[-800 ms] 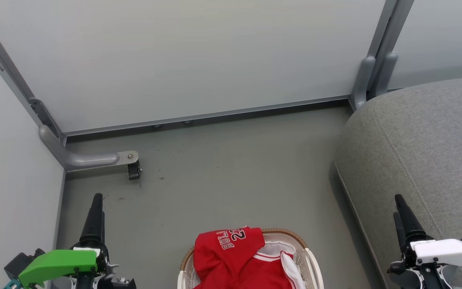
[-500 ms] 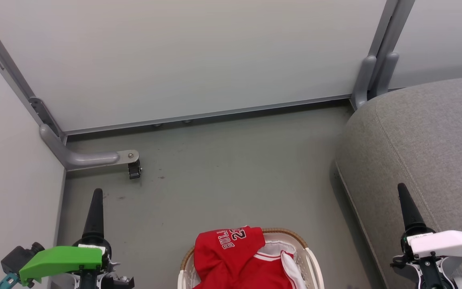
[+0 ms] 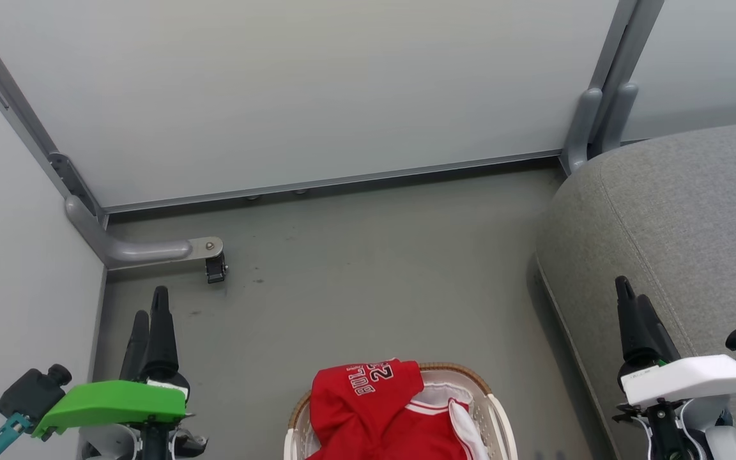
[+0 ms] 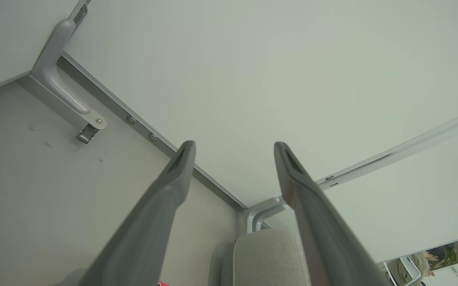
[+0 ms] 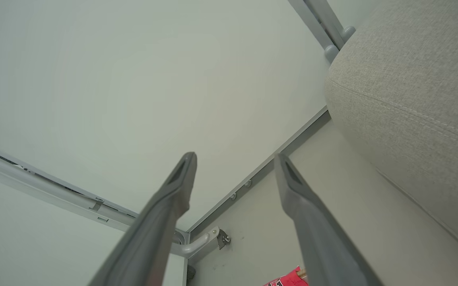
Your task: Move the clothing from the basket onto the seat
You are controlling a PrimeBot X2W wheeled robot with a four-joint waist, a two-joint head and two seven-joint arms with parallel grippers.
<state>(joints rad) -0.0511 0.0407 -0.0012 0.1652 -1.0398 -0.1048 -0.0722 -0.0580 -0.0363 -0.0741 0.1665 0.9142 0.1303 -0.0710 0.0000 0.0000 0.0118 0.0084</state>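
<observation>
From the head we saw the clothing [image 3: 368, 409] heaped in the basket [image 3: 464, 374] near the seat [image 3: 681, 223], the left gripper [image 3: 151, 305] and right gripper [image 3: 631, 291] flanking it. The left wrist showed its jaws wide and empty. The right wrist showed likewise, plus a red scrap of clothing.

The clothing [image 3: 374, 415] is smooth red cloth. The basket [image 3: 489, 418] is perforated cream plastic with a woven brown rim. The seat [image 3: 674, 217] is coarse matt grey fabric. The floor [image 3: 368, 275] is matt and scuffed, the bracket [image 3: 144, 250] smooth grey metal.
</observation>
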